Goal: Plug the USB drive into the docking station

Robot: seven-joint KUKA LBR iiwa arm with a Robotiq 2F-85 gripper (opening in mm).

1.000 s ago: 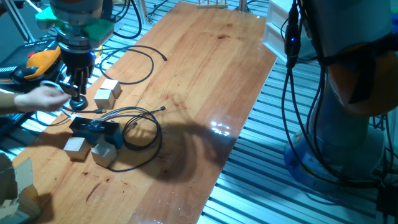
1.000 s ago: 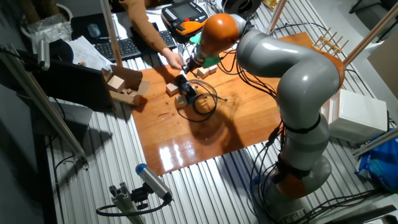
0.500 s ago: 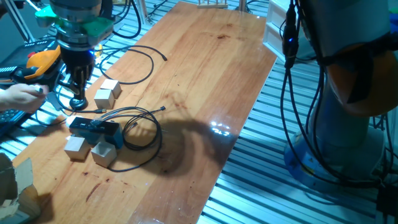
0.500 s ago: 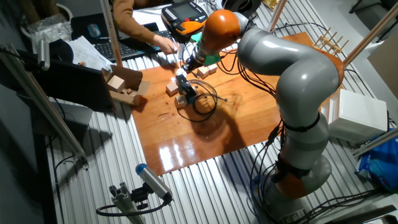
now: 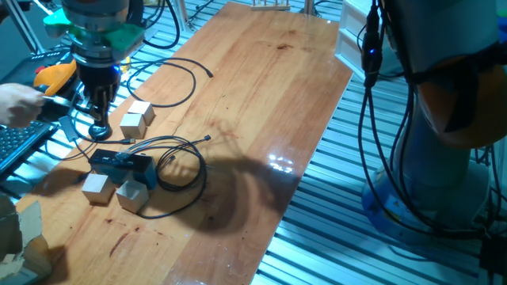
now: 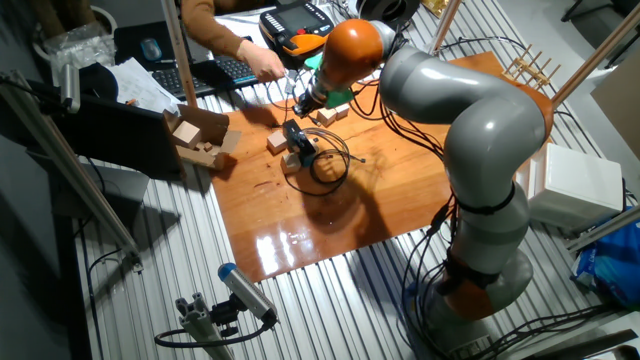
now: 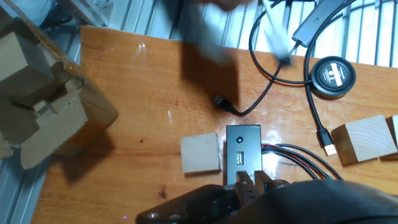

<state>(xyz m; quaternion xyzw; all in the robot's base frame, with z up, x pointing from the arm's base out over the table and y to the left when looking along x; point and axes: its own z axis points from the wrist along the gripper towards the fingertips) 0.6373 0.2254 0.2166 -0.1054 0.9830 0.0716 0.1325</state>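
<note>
Gripper [image 7: 251, 182] fingers stand close together at the lower edge of the hand view; whether they hold the USB drive cannot be told. No drive is seen in the docking station [image 7: 243, 155], so the plugging is judged not yet done. The docking station lies just beyond the fingertips, port facing up, beside a wooden cube [image 7: 201, 154].

On the wooden table [image 5: 261, 103], the gripper [image 5: 97, 119] hangs well above the surface at the far left beside a pale cube [image 5: 135, 120], with the dark docking station [image 5: 119, 164] nearer, two more cubes [image 5: 113, 191] against it, black cables [image 5: 181, 170] looping right.
</note>
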